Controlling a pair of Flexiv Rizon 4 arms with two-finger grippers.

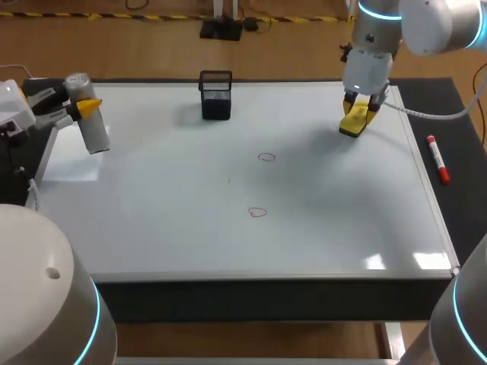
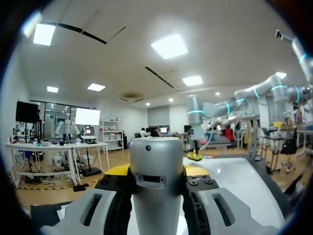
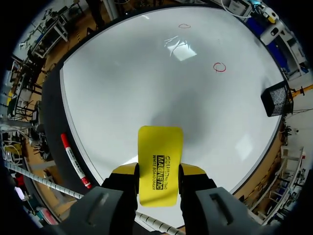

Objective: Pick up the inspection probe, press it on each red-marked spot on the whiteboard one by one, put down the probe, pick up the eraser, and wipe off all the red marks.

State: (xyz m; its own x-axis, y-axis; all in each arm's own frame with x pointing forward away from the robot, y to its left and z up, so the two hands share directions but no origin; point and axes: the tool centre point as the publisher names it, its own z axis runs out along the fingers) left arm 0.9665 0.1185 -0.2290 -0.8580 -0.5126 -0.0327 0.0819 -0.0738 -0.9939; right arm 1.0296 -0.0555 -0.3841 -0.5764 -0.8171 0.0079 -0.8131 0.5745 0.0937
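My left gripper (image 1: pixel 88 108) is at the whiteboard's far left edge, shut on the grey cylindrical inspection probe (image 1: pixel 85 114), held above the board. In the left wrist view the probe (image 2: pixel 156 178) stands upright between the fingers of the left gripper (image 2: pixel 156 172). My right gripper (image 1: pixel 358 114) is at the far right of the whiteboard (image 1: pixel 152 220), shut on the yellow eraser (image 1: pixel 354 122), low over the board. The eraser (image 3: pixel 160 164) sticks out past the right gripper (image 3: pixel 159 172). Two red circles remain, one (image 1: pixel 265 157) mid-board and one (image 1: pixel 258 213) nearer the front; both marks (image 3: pixel 219 67) (image 3: pixel 184 26) lie well to the left of the eraser.
A black mesh holder (image 1: pixel 216 95) stands at the far middle of the board, also visible from the right wrist (image 3: pixel 276 98). A red marker (image 1: pixel 437 158) lies on the dark mat just off the board's right edge, beside the right gripper (image 3: pixel 74 160).
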